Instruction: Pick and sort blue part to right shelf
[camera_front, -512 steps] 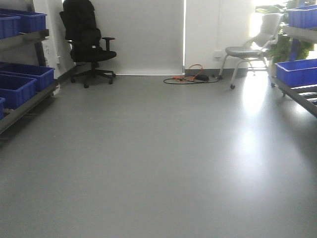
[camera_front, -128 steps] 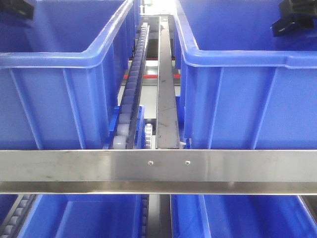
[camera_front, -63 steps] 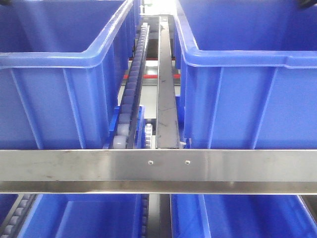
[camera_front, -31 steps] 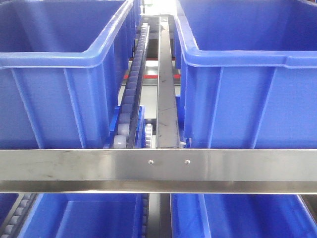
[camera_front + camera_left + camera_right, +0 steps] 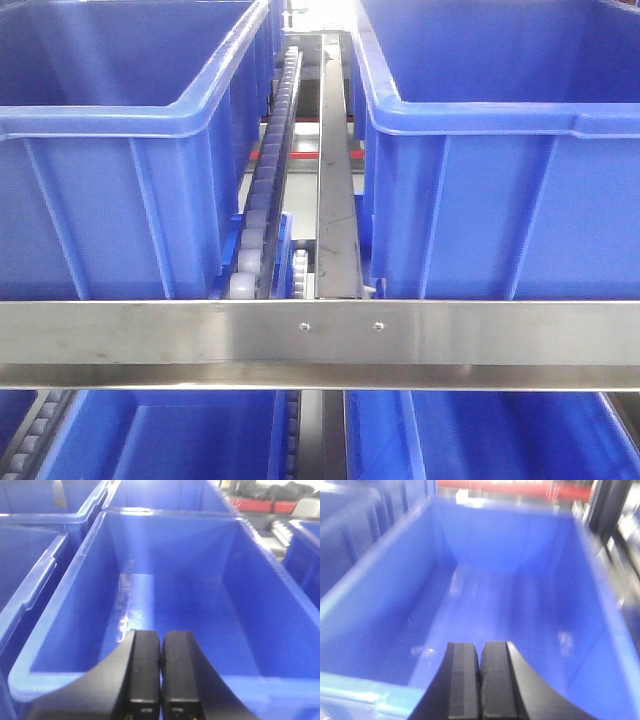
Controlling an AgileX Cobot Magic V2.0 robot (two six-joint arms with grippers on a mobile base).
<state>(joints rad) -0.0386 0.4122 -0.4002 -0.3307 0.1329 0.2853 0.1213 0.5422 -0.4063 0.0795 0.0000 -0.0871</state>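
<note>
Blue bins (image 5: pixel 110 120) on steel shelving (image 5: pixel 320 335) (no legible labels), left hand (image 5: pixel 160 680) and right hand (image 5: pixel 480 680) both closed, empty.

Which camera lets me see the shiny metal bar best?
The front-facing view: the metal bar runs straight across the picture, in front of the blue bins. The left wrist and right wrist views don't show it, only bin insides and each shut gripper.

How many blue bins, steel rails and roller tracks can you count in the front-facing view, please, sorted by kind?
Blue bins: 4, namely upper left, upper right, lower left and lower right
Steel rails: 2, namely front crossbar and centre divider
Roller tracks: 1 between the upper bins; a second track at the lower left edge is only partly visible, so it is not counted
Total: 7
</note>
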